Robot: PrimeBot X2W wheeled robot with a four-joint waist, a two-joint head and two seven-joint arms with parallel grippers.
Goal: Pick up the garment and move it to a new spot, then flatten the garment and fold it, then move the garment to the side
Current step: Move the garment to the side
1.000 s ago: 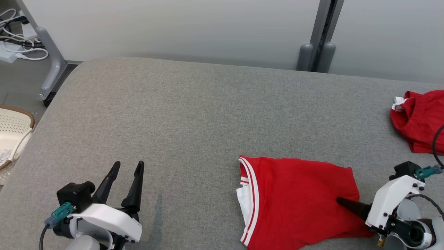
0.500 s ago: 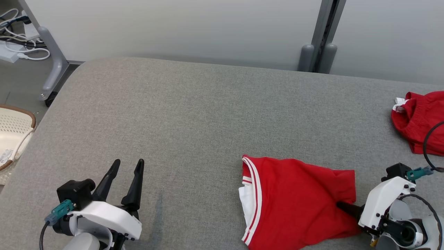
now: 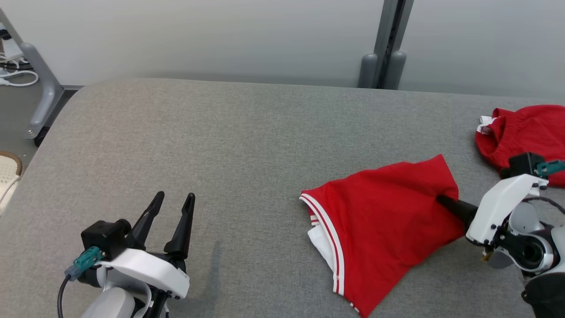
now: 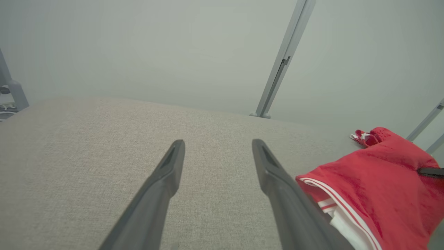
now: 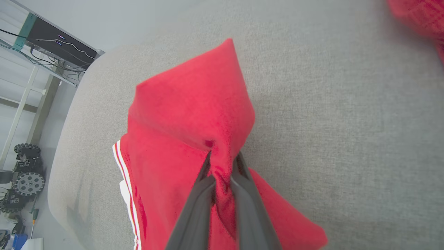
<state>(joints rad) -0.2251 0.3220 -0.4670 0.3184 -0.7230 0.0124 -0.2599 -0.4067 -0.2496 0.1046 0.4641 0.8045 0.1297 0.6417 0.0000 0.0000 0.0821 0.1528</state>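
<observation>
- the grey padded table (image 3: 220,145) spans the head view, with a pale wall behind it and a grey post (image 3: 388,39) standing at its far edge.
- the red garment (image 3: 384,216) lies on the right half of the table, toward the near edge. its white-striped band and a bit of white lining face left, and its right end is gathered into a bunched peak.
- a second red piece of clothing (image 3: 521,132) sits crumpled at the far right of the table, just beyond the right arm and apart from the garment.
- the right gripper (image 3: 441,201) has its two dark fingers pressed together on the garment's right end. in the right wrist view the cloth is pinched between them and folds over their tips.
- the left gripper (image 3: 175,195) sits low at the near left, fingers spread with bare table between them. it holds nothing and is well apart from the garment.
</observation>
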